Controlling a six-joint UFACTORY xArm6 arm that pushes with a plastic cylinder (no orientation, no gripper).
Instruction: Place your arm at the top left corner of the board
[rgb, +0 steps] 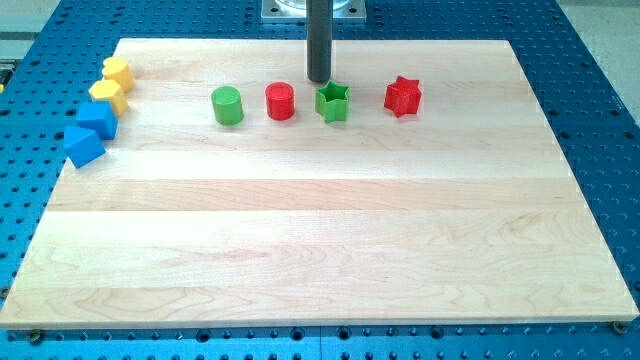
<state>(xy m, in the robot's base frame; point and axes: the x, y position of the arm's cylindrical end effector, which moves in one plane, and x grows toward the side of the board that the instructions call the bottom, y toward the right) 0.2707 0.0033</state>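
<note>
My tip (319, 80) stands near the top middle of the wooden board (320, 240). It is just above and left of the green star (333, 102) and above right of the red cylinder (280, 101). A green cylinder (227, 105) lies further left and a red star (402, 96) to the right. The board's top left corner (124, 44) is far to the left of the tip.
At the board's left edge sit two yellow blocks (118, 72) (107, 94) and two blue blocks (97, 119) (83, 146), stacked in a slanted column below the top left corner. A blue perforated table (600, 120) surrounds the board.
</note>
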